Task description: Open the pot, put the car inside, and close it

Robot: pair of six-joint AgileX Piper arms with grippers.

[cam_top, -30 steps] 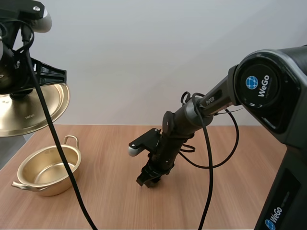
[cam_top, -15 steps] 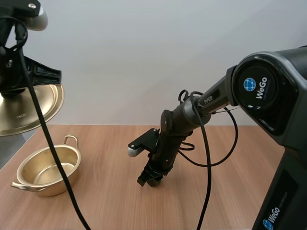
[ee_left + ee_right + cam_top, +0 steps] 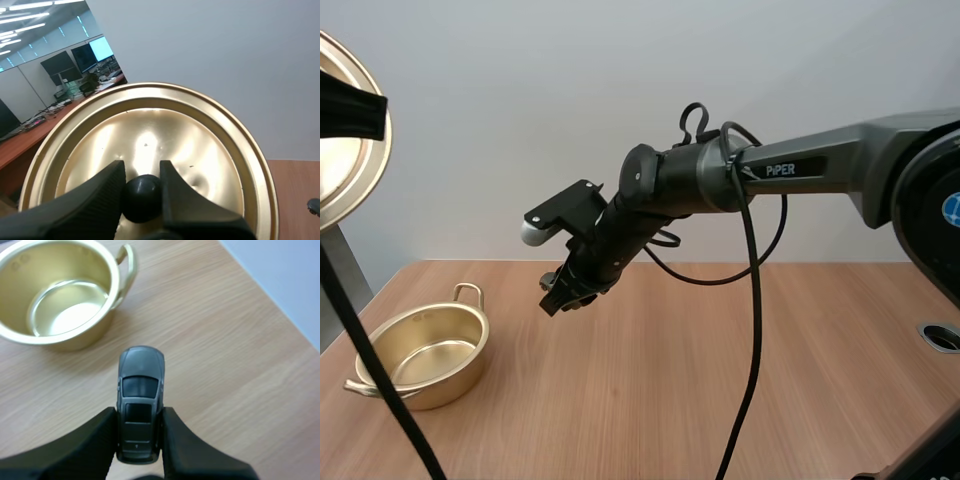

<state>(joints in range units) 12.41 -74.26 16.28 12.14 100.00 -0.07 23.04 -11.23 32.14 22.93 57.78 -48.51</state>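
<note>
The open gold pot (image 3: 420, 352) stands on the table at the left, nothing inside it; in the right wrist view the pot (image 3: 62, 292) lies ahead of the fingers. My right gripper (image 3: 565, 291) hangs in the air right of the pot, shut on a small grey toy car (image 3: 139, 402) whose nose points toward the pot. The gold lid (image 3: 350, 150) is held high at the far left. In the left wrist view my left gripper (image 3: 141, 192) is shut on the lid's black knob (image 3: 142, 197), the lid (image 3: 210, 150) tilted behind it.
The wooden table (image 3: 720, 380) stretches bare to the right of the pot. A round hole (image 3: 940, 337) sits in the tabletop at the far right edge.
My right gripper has risen off the table with the car and swung left toward the pot. The left arm has lifted the lid higher and farther left.
</note>
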